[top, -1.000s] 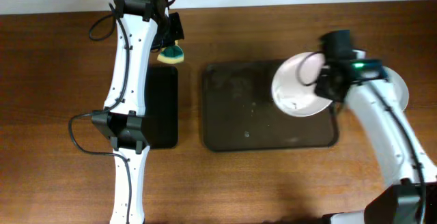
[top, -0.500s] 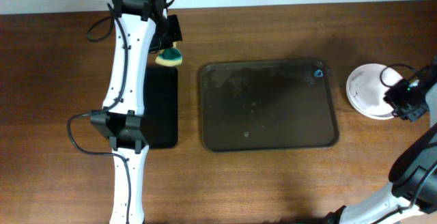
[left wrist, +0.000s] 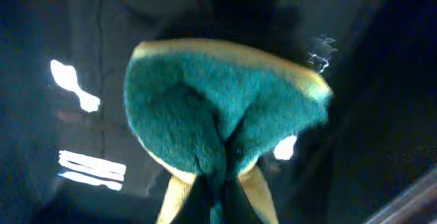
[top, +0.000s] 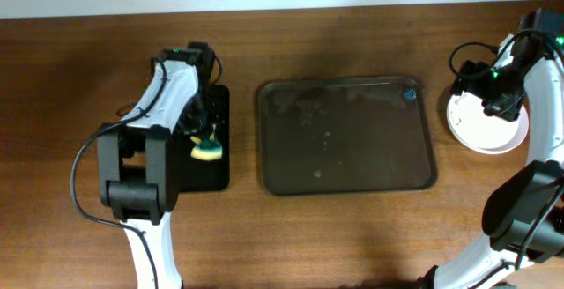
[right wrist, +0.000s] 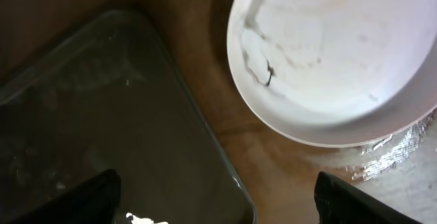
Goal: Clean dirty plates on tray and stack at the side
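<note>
The dark brown tray (top: 344,139) lies mid-table with no plates on it; its corner (right wrist: 102,115) shows in the right wrist view. White plates (top: 489,129) rest on the table just right of the tray. The top one (right wrist: 341,53) is mostly white with a small dark mark near its rim. My right gripper (top: 481,89) hovers over their left edge, open (right wrist: 217,179), nothing between its fingers. My left gripper (top: 204,144) is shut (left wrist: 218,186) on a green-and-yellow sponge (left wrist: 218,108) over the black tray.
A smaller black tray (top: 211,170) lies left of the brown one, under the sponge (top: 208,151). A small blue speck (top: 411,94) sits in the brown tray's far right corner. Cables trail from both arms.
My right gripper carried a plate from over the tray to the table on the right, set it down and opened. My left arm brought the sponge from the back down over the black tray.
</note>
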You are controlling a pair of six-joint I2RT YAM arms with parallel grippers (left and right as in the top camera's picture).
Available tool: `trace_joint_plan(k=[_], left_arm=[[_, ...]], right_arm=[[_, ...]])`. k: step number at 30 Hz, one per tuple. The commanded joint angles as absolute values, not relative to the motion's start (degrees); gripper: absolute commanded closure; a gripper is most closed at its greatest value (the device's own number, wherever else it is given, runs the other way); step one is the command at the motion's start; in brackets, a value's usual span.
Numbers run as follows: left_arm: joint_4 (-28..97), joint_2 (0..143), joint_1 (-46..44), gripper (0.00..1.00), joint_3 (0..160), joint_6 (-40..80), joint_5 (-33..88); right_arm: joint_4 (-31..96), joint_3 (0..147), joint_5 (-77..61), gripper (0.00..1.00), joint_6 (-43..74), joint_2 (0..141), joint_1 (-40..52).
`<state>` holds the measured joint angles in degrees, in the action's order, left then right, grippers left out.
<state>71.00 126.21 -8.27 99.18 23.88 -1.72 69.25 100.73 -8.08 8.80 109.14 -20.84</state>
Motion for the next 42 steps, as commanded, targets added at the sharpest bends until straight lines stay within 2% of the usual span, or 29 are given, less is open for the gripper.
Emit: trace_joint_plan(k=[1,2,4,5,6,7,11,15,17,18,19,20,21,24,25,27,28,30,33,35,38,42], left_arm=[[64.8,125.6,-8.0,1.0,93.7,25.3,0.2],[64.7,125.6,-8.0,0.93,93.7,25.3,0.2],[64.9,124.0,-8.0,0.69,94.3,25.3,-0.1],[65.0,121.8,-8.0,0.48,94.7,25.3,-1.7],[65.1,119.9,-8.0,0.21,95.1,25.2,-3.2],[65.3,116.7,-8.0,0.0,96.0,24.4,-5.0],[65.0,101.8,-8.0,0.0,99.1,22.9,-7.4],[65.0,100.9,-8.1,0.0,99.1,22.9,-7.4],[65.0,100.9,-8.1,0.0,99.1,22.9,-7.4],[65.0,100.9,-8.1,0.0,99.1,22.9,-7.4],[65.0,100.9,-8.1,0.0,99.1,22.9,-7.4],[65.1,100.9,-8.1,0.0,99.1,22.9,-7.4],[65.1,100.9,-8.1,0.0,99.1,22.9,-7.4],[65.1,100.9,-8.1,0.0,99.1,22.9,-7.4],[65.2,100.9,-8.1,0.0,99.1,22.9,-7.4],[65.2,100.9,-8.1,0.0,99.1,22.9,-7.4],[65.2,100.9,-8.1,0.0,99.1,22.9,-7.4],[65.2,100.9,-8.1,0.0,99.1,22.9,-7.4],[65.2,100.9,-8.1,0.0,99.1,22.9,-7.4],[65.2,100.9,-8.1,0.0,99.1,22.9,-7.4],[65.2,100.9,-8.1,0.0,99.1,22.9,-7.4],[65.2,100.9,-8.1,0.0,99.1,22.9,-7.4]], right_arm=[[69.8,101.6,-8.4,0.08,6.9,108.2,-20.5],[69.8,101.6,-8.4,0.08,6.8,108.2,-20.5],[69.7,101.6,-8.4,0.08,6.8,108.2,-20.5],[69.7,101.6,-8.4,0.08,6.8,108.2,-20.5],[69.6,101.6,-8.4,0.08,6.8,108.2,-20.5],[69.6,101.6,-8.5,0.08,6.8,108.2,-20.5],[73.8,105.7,-12.4,0.08,3.9,102.9,-19.6],[85.3,108.1,-12.5,0.01,0.9,86.5,-14.8],[96.1,108.1,-12.6,0.01,0.9,80.2,-13.8],[97.3,107.8,-10.9,0.01,0.8,77.5,-14.0],[97.3,107.8,-5.9,0.26,0.8,75.9,-14.0],[97.3,107.8,-3.1,0.25,0.8,74.7,-14.0],[97.3,107.8,-2.9,0.01,0.8,74.1,-14.0],[96.2,107.7,-5.2,0.01,0.8,75.0,-13.8],[89.3,105.0,-5.7,0.01,-0.1,73.3,-12.3],[73.3,91.6,-5.7,0.01,-11.2,64.4,-2.2],[63.1,80.0,-5.5,0.01,-14.0,57.9,2.0],[35.5,48.8,-7.6,0.01,-13.9,39.6,4.5],[14.1,23.6,-10.4,0.01,-13.9,21.7,4.5],[7.1,11.8,-10.6,0.01,-13.9,11.1,4.5],[6.2,3.7,-10.5,0.01,-13.9,2.5,4.5],[3.8,0.5,-11.4,0.01,-13.9,0.2,4.5]])
